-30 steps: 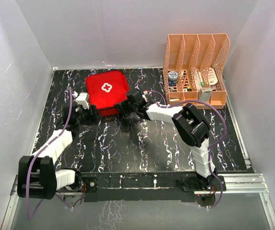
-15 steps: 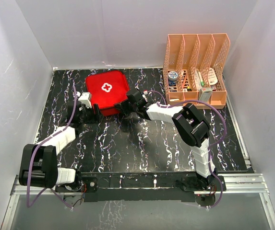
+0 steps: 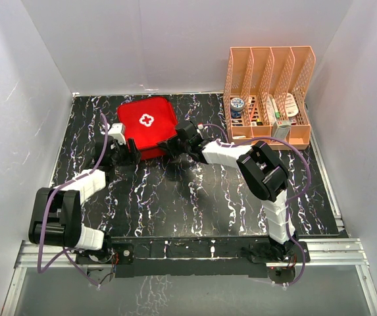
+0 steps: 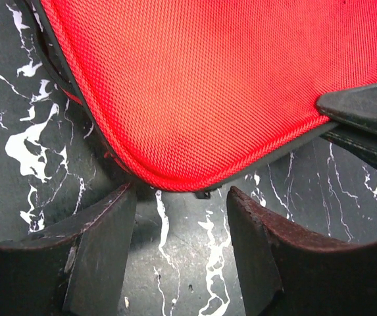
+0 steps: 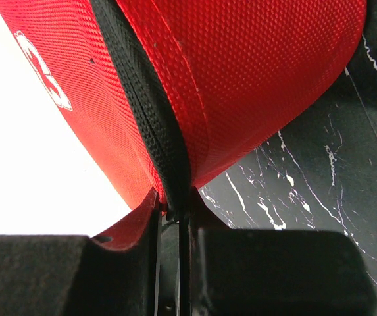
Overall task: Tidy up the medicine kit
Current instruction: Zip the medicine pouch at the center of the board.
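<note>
Lying at the back left of the table, the medicine kit shows a white cross on its lid. The right gripper is pinched together on the black zip seam at the kit's near right edge. The left gripper has its 2 fingers apart, just before the kit's rounded near corner and not touching it. The marbled table runs on in front of the kit toward the arm bases. An orange rack stands well apart to the right.

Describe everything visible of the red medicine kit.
The medicine kit is a red woven-fabric case with rounded corners, a white cross on its lid and a black zip band, seemingly closed. It sits far left on the black marbled table. The right fingers pinch its zip edge; the open left fingers face its near corner.
</note>
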`<state>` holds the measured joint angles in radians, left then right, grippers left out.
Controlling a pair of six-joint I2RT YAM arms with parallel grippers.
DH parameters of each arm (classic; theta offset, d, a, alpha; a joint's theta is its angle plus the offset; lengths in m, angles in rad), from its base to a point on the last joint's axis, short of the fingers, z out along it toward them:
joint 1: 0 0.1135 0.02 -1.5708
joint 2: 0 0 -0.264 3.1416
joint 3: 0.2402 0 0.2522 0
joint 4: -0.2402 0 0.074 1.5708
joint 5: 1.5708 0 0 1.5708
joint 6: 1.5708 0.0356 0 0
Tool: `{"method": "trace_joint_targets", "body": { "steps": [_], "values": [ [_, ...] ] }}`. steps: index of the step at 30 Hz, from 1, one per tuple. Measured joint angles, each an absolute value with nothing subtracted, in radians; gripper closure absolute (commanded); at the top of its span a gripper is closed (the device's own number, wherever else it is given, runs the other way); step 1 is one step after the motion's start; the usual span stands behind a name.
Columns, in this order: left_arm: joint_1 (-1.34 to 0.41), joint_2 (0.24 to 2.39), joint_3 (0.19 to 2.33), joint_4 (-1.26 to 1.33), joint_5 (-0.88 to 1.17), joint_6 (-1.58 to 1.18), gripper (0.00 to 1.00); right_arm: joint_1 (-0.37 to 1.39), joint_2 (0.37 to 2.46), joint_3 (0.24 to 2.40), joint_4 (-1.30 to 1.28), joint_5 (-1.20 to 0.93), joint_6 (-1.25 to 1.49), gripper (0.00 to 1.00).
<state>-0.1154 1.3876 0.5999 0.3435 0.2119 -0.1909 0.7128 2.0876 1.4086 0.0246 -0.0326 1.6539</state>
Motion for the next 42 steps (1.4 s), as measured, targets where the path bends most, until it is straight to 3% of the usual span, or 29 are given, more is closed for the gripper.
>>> {"method": "trace_joint_targets", "body": {
  "steps": [15,23,30,33,35,42],
  "values": [
    [-0.122,1.427,0.614,0.388,0.196,-0.212,0.51,0.706,2.090,1.408,0.028,-0.052,1.651,1.00],
    [-0.128,1.432,0.613,0.392,0.200,-0.229,0.71,0.706,2.090,1.404,0.035,-0.051,1.651,1.00],
    [-0.133,1.433,0.610,0.394,0.203,-0.240,0.79,0.705,2.090,1.394,0.054,-0.051,1.652,1.00],
    [-0.133,1.432,0.606,0.397,0.204,-0.242,0.88,0.705,2.090,1.391,0.059,-0.051,1.652,1.00],
    [-0.133,1.432,0.604,0.397,0.204,-0.244,1.00,0.705,2.090,1.391,0.059,-0.051,1.652,1.00],
    [-0.133,1.432,0.601,0.397,0.205,-0.247,1.00,0.705,2.088,1.377,0.083,-0.049,1.654,1.00]
  ]
}}
